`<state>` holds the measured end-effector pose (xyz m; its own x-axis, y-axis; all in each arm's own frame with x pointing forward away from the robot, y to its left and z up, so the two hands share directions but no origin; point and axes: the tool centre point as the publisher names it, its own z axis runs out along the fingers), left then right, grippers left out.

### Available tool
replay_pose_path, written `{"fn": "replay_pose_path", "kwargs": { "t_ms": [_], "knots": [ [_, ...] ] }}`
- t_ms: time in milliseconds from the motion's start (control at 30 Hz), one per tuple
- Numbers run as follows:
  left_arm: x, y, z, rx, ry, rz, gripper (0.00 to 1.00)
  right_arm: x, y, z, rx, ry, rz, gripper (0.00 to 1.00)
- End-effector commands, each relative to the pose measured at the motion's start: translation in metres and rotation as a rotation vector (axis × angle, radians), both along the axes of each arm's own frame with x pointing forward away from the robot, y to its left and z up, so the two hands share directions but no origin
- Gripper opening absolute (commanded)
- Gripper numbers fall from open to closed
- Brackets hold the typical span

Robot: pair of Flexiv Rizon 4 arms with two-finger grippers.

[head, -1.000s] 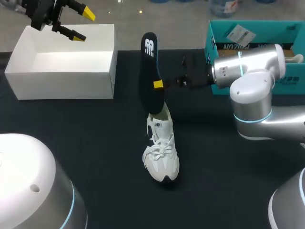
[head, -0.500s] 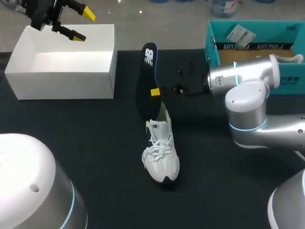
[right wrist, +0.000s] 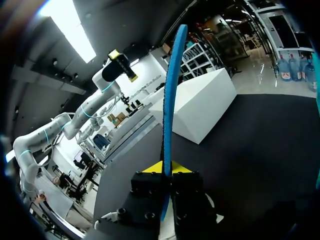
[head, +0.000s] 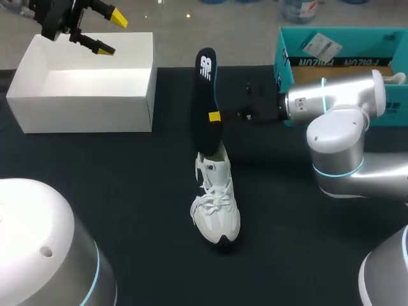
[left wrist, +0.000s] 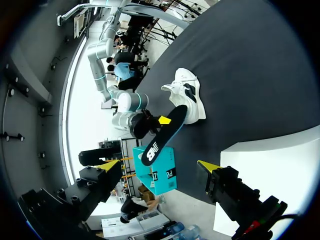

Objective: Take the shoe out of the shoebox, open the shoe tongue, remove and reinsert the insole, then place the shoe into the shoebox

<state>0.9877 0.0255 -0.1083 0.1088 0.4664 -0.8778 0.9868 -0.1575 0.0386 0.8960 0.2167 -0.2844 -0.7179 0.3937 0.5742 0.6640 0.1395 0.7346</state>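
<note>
The right gripper (head: 213,116) pinches the black, blue-backed insole (head: 205,95) upright, its lower end in the white sneaker (head: 217,204). The left gripper (head: 109,33) hangs with fingers spread above the shoebox (head: 83,95).

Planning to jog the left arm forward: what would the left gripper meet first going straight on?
Most likely the black insole, held by the right gripper with its lower end at the white sneaker. The left gripper, open over the white shoebox, shows nothing nearer ahead, though depth is hard to judge.
</note>
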Motion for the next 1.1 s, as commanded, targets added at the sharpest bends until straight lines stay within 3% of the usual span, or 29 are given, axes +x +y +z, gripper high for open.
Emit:
{"fn": "replay_pose_path", "kwargs": {
  "t_ms": [33, 300, 767, 1100],
  "knots": [
    [0.000, 0.001, 0.000, 0.004, -0.001, -0.001, 1.00, -0.007, -0.019, 0.010, -0.031, 0.002, -0.011, 0.00],
    [0.000, 0.001, 0.000, 0.004, -0.001, -0.001, 1.00, -0.011, -0.040, 0.011, -0.048, 0.003, -0.024, 0.00],
    [0.000, 0.001, 0.000, 0.004, -0.001, -0.001, 1.00, -0.026, -0.028, -0.015, -0.020, 0.069, -0.017, 0.00],
    [0.000, 0.001, 0.000, 0.004, -0.001, -0.001, 1.00, -0.002, -0.024, 0.007, -0.033, -0.024, -0.003, 0.00]
  ]
}}
